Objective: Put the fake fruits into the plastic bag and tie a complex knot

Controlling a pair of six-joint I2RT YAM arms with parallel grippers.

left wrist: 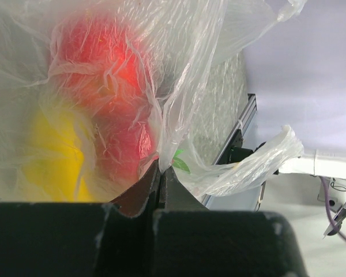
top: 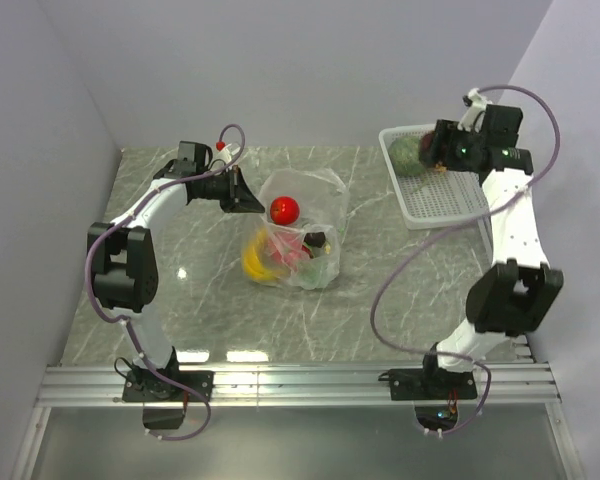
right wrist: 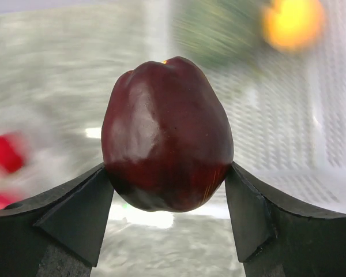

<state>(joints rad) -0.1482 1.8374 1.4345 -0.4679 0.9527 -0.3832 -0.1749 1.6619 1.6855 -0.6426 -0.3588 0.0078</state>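
Observation:
My right gripper is shut on a glossy dark red fruit, one finger pressed on each side; it hangs over the left end of the white basket. A dull green melon lies in that basket, with an orange-yellow piece blurred beside it. The plastic bag sits mid-table with a red ball, a yellow banana and other fruits inside. My left gripper is shut on the bag's rim at its left side, holding the mouth up.
The white lattice basket stands at the back right against the wall. Grey walls close in the marble table on the left, back and right. An aluminium rail with both arm bases runs along the near edge.

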